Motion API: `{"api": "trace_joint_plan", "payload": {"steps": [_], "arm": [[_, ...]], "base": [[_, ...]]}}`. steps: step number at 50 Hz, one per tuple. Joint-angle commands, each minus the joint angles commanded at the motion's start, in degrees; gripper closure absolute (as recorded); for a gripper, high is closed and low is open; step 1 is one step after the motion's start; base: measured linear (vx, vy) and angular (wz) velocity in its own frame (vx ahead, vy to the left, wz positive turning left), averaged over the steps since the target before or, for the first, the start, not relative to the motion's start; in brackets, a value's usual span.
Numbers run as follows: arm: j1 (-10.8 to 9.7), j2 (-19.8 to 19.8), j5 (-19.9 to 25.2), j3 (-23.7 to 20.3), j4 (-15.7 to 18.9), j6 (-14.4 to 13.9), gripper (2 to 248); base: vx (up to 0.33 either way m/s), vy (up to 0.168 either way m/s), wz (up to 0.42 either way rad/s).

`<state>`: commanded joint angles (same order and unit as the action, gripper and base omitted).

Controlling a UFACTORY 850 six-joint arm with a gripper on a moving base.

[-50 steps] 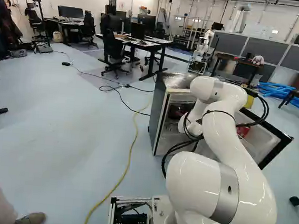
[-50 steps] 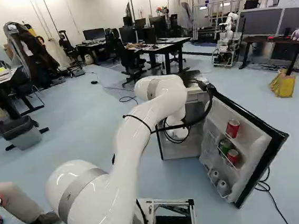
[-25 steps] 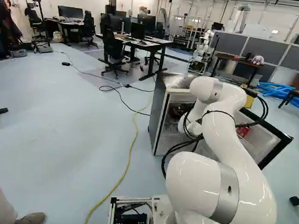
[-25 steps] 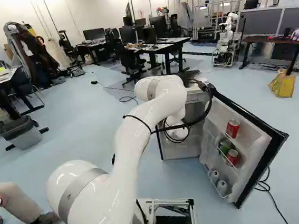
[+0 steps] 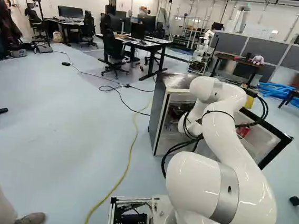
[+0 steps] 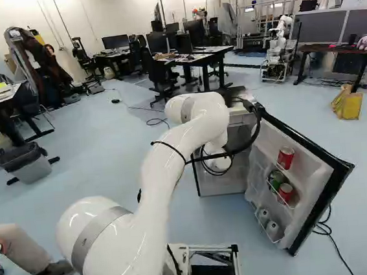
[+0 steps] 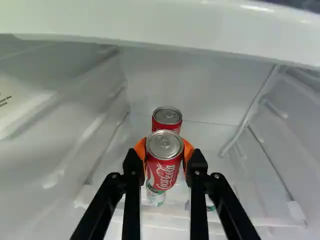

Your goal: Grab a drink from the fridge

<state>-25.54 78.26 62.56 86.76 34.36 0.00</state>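
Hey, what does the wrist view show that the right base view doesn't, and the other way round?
Only the wrist view shows the hand, its orange pads against both sides of a red can, with another red can beyond it.

Only the right base view shows the open fridge door with cans in its racks, the bin and the yellow bag.

Both show some of the fridge's inside, the wrist view from close up.
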Motion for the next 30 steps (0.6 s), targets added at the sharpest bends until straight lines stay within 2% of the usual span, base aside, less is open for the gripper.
{"api": "trace_joint_plan", "payload": {"steps": [30], "arm": [[0.00, 0.00, 0.00, 0.00, 0.00, 0.00, 157]], "base": [[0.000, 0.000, 0.000]]}}
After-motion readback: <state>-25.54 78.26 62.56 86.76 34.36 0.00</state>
